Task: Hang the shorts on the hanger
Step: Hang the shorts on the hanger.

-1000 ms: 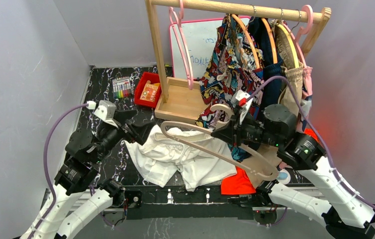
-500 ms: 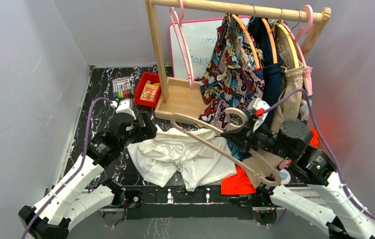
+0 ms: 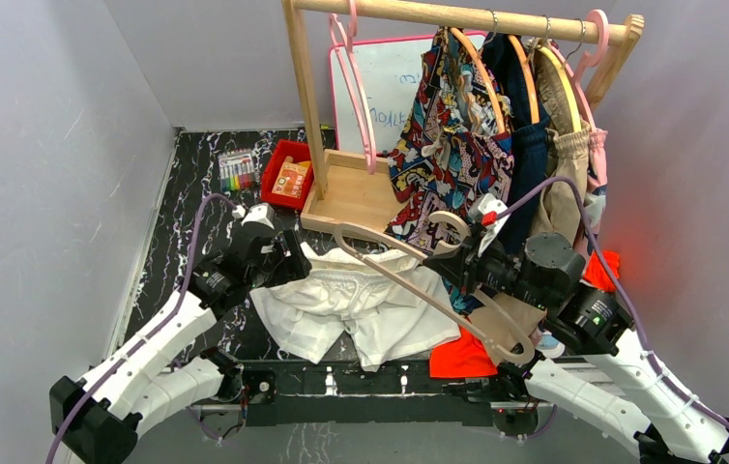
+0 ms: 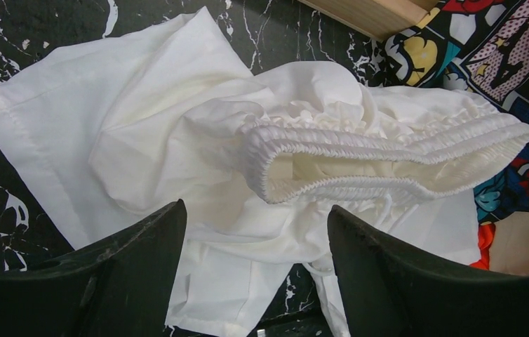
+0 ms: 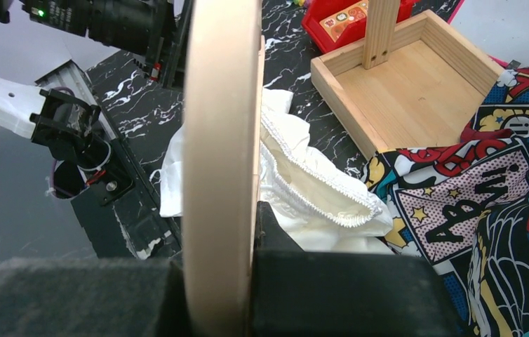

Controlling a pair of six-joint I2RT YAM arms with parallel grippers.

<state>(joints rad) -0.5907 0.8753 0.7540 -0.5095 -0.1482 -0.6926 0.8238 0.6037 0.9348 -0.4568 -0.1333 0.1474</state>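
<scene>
Left hand [image 3: 283,259] at the shorts [image 4: 177,133]; right hand [image 3: 450,266] clenched on the hanger [image 5: 219,140].
Over the last second the left hand came down to the shorts' waistband, fingers apart either side; the hanger shifted right, above them. Shorts lie mid near edge of the black marbled tabletop [image 3: 187,184]; cloth contact unclear. Grey walls surround.

The shorts [image 4: 142,119] are matt white cloth, the hanger [image 5: 219,140] smooth cream, the table [image 4: 37,21] glossy veined black.

Left gripper [image 4: 255,210] spread wide apart, right gripper [image 5: 219,256] clamped tight
</scene>
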